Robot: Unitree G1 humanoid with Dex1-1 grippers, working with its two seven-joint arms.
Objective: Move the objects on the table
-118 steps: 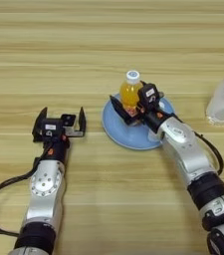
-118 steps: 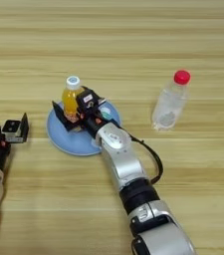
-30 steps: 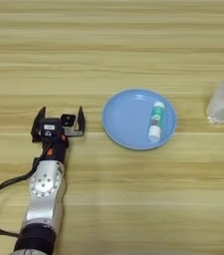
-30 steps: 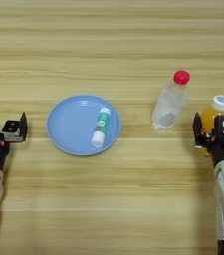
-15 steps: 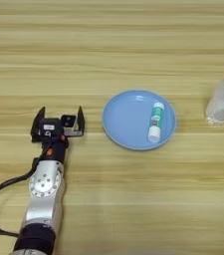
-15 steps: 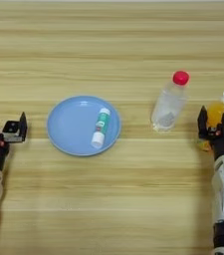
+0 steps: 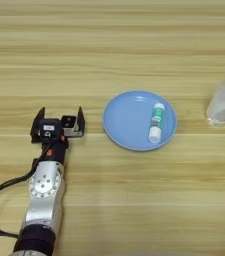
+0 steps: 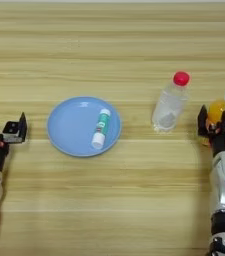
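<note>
Right claw (image 8: 223, 123) at 3 o'clock gripped the orange-juice bottle (image 8: 223, 107), left claw (image 7: 58, 123) sat open at 9, white-and-green tube (image 7: 156, 122) lay on light-blue plate (image 7: 124, 120), desk (image 7: 109, 45) beneath.

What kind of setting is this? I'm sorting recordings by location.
Probably a lab tabletop for manipulation practice: a bare wooden table, two robot arms, and household props, a blue plate holding a tube, a clear bottle and a juice bottle.

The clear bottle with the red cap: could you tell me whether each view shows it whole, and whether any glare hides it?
In the left eye view the clear bottle is cut by the right edge, only part of its red cap showing; in the right eye view it shows whole, with soft highlights on the plastic and no glare hiding it.
</note>
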